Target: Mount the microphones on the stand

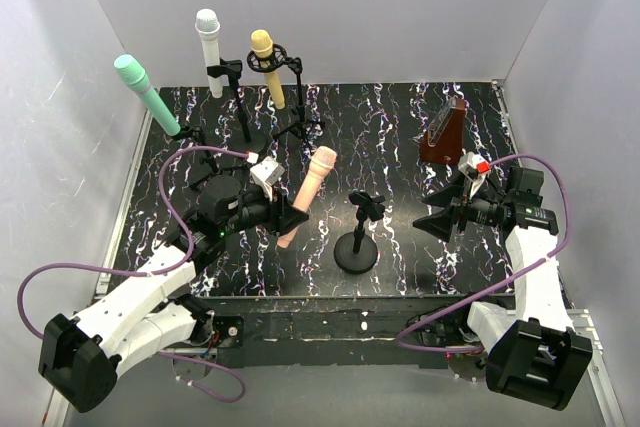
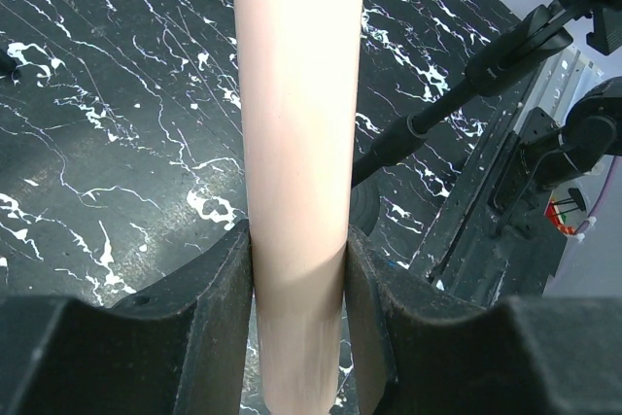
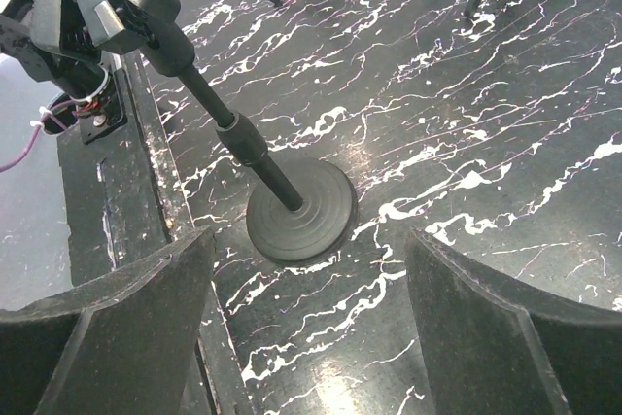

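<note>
Black marbled bench [image 1: 400, 127]: left hand [image 1: 289, 217] grips the peach-pink microphone [image 1: 318, 173] at centre frame. Right hand [image 1: 430, 224] gapes wide, holding nothing.

A glossy brown wedge-shaped metronome [image 1: 443, 134] stands upright on the black desk [image 1: 390, 122], whose top is veined with white and faint purple streaks. It sits at about two o'clock from the desk's middle, near the far right corner. Plain white panels [image 1: 400, 7] close the desk in at nine, twelve and three o'clock. A silvery metal rail [image 1: 127, 209] runs along the nine o'clock edge, and a scuffed dark ledge [image 1: 330, 319] borders the six o'clock edge.
</note>
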